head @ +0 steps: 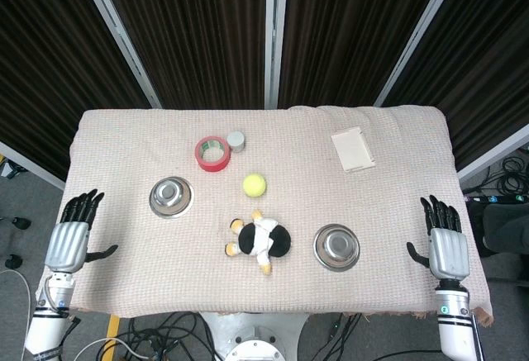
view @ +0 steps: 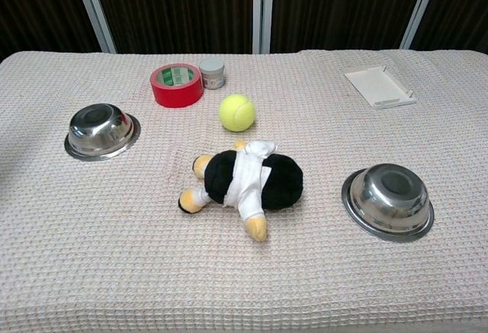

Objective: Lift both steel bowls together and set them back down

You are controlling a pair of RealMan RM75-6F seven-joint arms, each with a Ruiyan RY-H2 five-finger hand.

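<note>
Steel bowls (view: 101, 130) (view: 389, 200) sit upside down; only the head view shows both hands (head: 71, 241) (head: 447, 249), fingers spread, empty.

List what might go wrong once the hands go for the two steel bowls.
1. Both bowls, left and right, lie upside down with thin flat rims on the cloth, so fingers may slip off the smooth domes.
2. The plush toy lies close beside the right bowl; the right hand could nudge it.
3. The left hand and right hand start over the table near its side edges, and the bowls sit at different depths, so the lifts may fall out of step.
</note>
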